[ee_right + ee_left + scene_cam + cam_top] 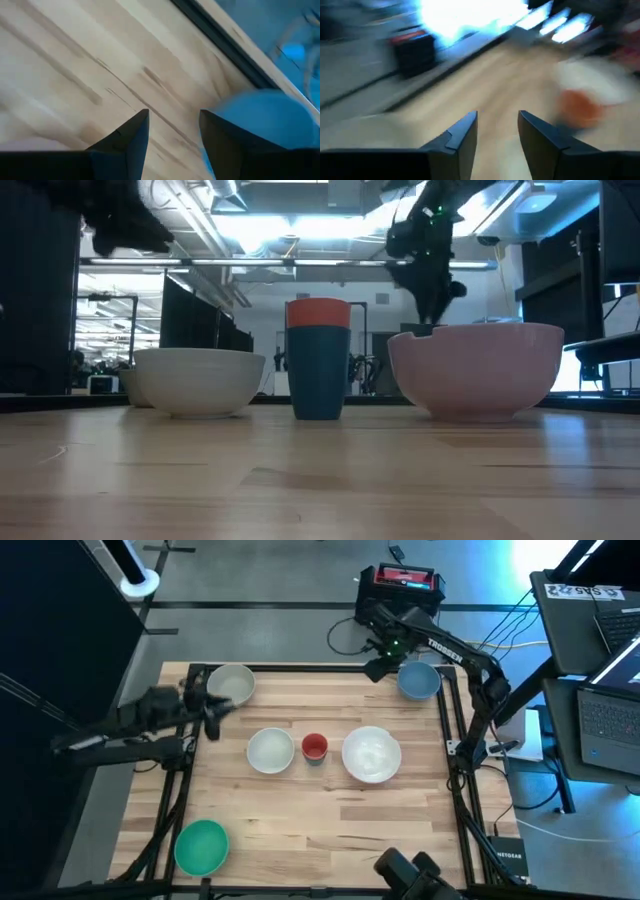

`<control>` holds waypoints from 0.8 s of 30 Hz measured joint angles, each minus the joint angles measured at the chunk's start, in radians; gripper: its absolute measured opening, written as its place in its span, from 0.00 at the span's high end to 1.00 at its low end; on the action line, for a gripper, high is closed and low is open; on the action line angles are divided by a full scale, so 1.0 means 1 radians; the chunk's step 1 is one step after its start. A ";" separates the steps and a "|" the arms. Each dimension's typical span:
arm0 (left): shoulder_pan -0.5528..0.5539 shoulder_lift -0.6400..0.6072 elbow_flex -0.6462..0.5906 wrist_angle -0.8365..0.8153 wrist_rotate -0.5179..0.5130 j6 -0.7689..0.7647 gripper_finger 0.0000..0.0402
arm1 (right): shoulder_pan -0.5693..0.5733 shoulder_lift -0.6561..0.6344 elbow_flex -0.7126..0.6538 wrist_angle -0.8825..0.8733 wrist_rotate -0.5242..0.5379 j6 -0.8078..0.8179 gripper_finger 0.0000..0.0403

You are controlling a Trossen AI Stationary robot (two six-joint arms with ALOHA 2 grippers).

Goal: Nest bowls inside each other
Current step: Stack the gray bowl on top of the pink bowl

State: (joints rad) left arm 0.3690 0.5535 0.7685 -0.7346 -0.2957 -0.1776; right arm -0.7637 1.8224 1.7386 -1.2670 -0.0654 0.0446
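Along the table's middle stand a smaller white bowl (270,750), a tiny red cup (314,747) and a large white bowl (371,754). In the low view the red cup (318,311) sits inside a dark blue one (318,372). A grey-white bowl (232,683) is at the far left, a light blue bowl (418,680) at the far right and a green bowl (202,846) at the near left. My left gripper (497,117) hangs open in the air near the grey-white bowl. My right gripper (174,115) is open above bare wood, next to the light blue bowl (265,125).
Black rails (300,668) frame the wooden table top. Bare wood lies across the near half (330,830). Laptops (610,710) and cables sit off the table's right side.
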 joint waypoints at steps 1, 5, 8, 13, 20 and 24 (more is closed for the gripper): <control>0.040 0.077 0.068 -0.100 -0.050 0.052 0.67 | 0.003 -0.007 0.000 0.028 -0.024 -0.003 0.61; 0.241 0.386 0.281 -0.364 -0.103 0.172 0.65 | 0.019 -0.038 0.000 0.120 -0.114 -0.034 0.61; 0.284 0.535 0.348 -0.413 -0.040 0.221 0.65 | 0.023 -0.066 0.000 0.123 -0.165 -0.072 0.61; 0.334 0.760 0.441 -0.468 0.076 0.309 0.65 | 0.029 -0.113 0.000 0.129 -0.250 -0.135 0.61; 0.402 1.060 0.562 -0.539 0.227 0.423 0.64 | 0.037 -0.177 0.000 0.134 -0.365 -0.222 0.61; 0.405 1.112 0.562 -0.536 0.228 0.400 0.64 | 0.037 -0.194 0.000 0.132 -0.374 -0.237 0.61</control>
State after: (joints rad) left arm 0.7737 1.6651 1.3308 -1.2703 -0.0681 0.2225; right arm -0.7266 1.6288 1.7390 -1.1355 -0.4392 -0.1921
